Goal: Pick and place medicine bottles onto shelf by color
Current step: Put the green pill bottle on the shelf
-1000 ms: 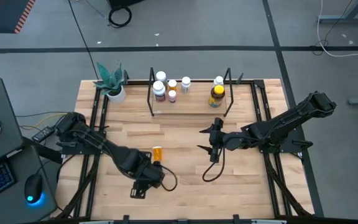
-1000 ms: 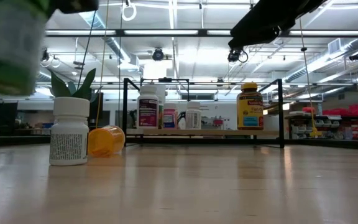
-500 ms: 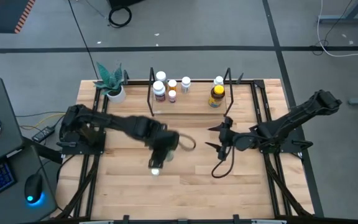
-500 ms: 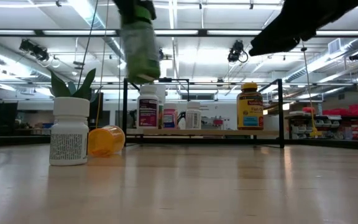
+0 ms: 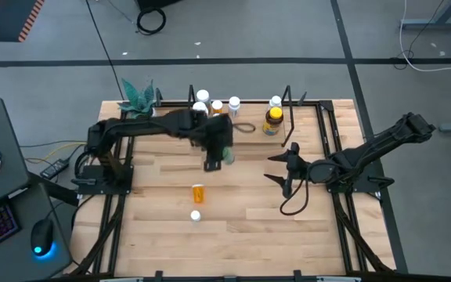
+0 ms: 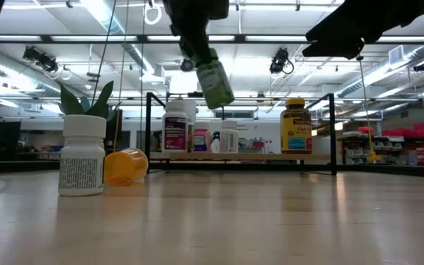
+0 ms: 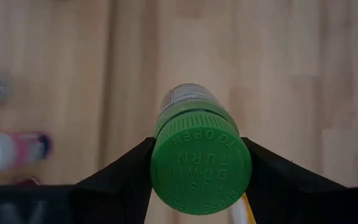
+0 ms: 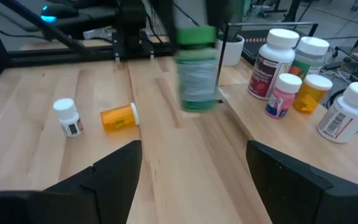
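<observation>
My left gripper point(image 5: 216, 154) is shut on a green-capped bottle point(image 5: 227, 156), in the air just in front of the shelf point(image 5: 191, 125); the bottle also shows in the low view point(image 6: 215, 83) and the right wrist view point(image 8: 197, 68). The shelf holds several bottles standing upright, among them a white-capped one point(image 5: 201, 110) and a larger amber one with a yellow lid point(image 5: 272, 120). An orange bottle point(image 5: 199, 193) lies on its side on the table, and a small white bottle point(image 5: 196, 215) stands near it. My right gripper point(image 5: 282, 169) is open and empty at mid-right. My left gripper pinches the green cap's sides point(image 7: 160, 158) between its two fingers point(image 7: 126, 174). The fingers come from above, pointing down. The bottle hangs below them, cap up and bottom down, tilted, clear of the table.
A white pot with a green plant point(image 5: 141, 108) stands at the far left corner. Black rails point(image 5: 120, 157) run along both sides of the table. A cable loop point(image 5: 292, 205) trails under my right arm.
My left gripper has carried the green-capped bottle from the table's near left, up and toward the far edge, to just in front of the shelf. My right gripper has drawn back toward the table's right edge.
</observation>
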`<state>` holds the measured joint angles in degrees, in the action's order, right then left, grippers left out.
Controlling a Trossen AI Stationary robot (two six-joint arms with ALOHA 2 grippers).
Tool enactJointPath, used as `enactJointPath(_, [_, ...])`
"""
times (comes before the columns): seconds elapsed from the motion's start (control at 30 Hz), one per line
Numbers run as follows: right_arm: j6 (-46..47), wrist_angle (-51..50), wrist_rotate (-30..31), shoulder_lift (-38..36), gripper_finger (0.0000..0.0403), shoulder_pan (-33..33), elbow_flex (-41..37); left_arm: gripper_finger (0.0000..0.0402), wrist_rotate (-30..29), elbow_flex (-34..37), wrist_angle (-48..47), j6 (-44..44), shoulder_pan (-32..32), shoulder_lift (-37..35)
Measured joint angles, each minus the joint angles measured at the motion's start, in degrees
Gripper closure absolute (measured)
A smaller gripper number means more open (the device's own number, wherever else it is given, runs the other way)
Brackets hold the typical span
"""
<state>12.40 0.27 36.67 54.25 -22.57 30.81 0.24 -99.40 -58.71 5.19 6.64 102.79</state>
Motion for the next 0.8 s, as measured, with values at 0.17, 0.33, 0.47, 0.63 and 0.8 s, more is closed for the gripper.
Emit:
enactJointPath(0.17, [-0.06,-0.72,0.0,-1.01,0.0106,0.02,-0.02,0.0188,-0.09,-8.44,-2.94,3.97,4.44,5.68])
enactJointPath(0.33, [1.34,-1.71,-0.02,-0.7,0.0106,0.0,0.0,0.0184,-0.12,-19.16,-8.34,7.61,7.88,13.89])
enactJointPath(0.47, [4.46,-4.78,0.5,-0.76,0.0106,-0.28,0.0,0.0189,-0.23,-25.38,-10.58,9.55,10.14,19.22])
enactJointPath(0.63, [5.68,-6.35,1.43,-1.03,0.0106,-0.94,0.0,0.0184,-0.31,-29.02,-10.59,11.78,12.21,23.46])
enactJointPath(0.8, [5.6,-5.59,2.13,-1.14,0.0106,-0.96,0.0,0.0187,-4.25,-29.67,-8.6,14.73,13.49,25.86])
